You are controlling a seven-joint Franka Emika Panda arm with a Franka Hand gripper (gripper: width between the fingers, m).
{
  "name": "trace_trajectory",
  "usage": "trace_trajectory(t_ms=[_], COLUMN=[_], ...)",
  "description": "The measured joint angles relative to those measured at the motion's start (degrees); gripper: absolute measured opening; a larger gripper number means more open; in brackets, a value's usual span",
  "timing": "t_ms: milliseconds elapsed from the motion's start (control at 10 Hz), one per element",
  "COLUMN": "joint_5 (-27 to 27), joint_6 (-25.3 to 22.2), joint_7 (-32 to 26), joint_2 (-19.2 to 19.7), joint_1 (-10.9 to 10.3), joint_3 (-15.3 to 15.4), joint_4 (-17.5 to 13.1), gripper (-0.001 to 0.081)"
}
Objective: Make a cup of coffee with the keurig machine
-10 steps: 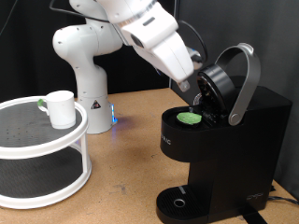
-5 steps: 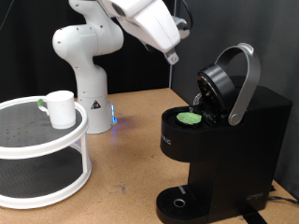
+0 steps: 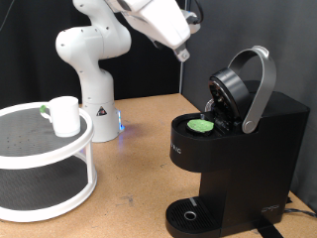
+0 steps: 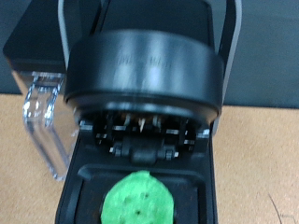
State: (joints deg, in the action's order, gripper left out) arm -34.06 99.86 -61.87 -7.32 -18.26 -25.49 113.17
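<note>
**Q:** Report the position and condition of the gripper relative to the keurig machine.

**A:** In the exterior view the gripper (image 3: 182, 55) is raised above the keurig machine (image 3: 238, 149), toward that view's left of the open lid, and clear of it. Nothing is seen between the fingers. How far the fingers are spread cannot be told from either view; the wrist view does not show them.

**Q:** State the condition of the keurig machine.

**A:** The lid (image 3: 234, 91) is swung up and open, with the grey curved handle (image 3: 260, 84) standing above the body. A green-topped pod (image 3: 202, 126) sits in the brew chamber, just below the lid. The wrist view looks straight into the machine: the round underside of the lid (image 4: 145, 79) is above the pod (image 4: 138, 198), and a clear water tank (image 4: 45, 126) is attached at the machine's side. The round drip base (image 3: 190, 214) at the foot of the machine carries no vessel.

**Q:** Locate the cup.

**A:** The cup (image 3: 64, 115) is well apart from the keurig machine, toward the exterior view's left. It stands upright on the top tier of a round white two-tier rack (image 3: 45, 164), with a bit of green at its handle. The white robot base (image 3: 91, 69) stands between rack and machine, farther back on the wooden table (image 3: 139, 178).
</note>
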Motion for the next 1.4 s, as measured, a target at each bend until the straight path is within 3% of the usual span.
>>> trace_trajectory(t_ms=[500, 900, 1400], joint_5=[-1.2, -3.4, -5.0], joint_6=[1.6, 2.1, 7.3], joint_7=[3.6, 4.1, 7.5], joint_2=[0.8, 1.8, 1.6], joint_1=[-2.1, -2.2, -3.9], joint_3=[4.4, 5.0, 8.8], joint_4=[-0.9, -1.7, -3.5], gripper=[0.0805, 0.0805, 0.0805])
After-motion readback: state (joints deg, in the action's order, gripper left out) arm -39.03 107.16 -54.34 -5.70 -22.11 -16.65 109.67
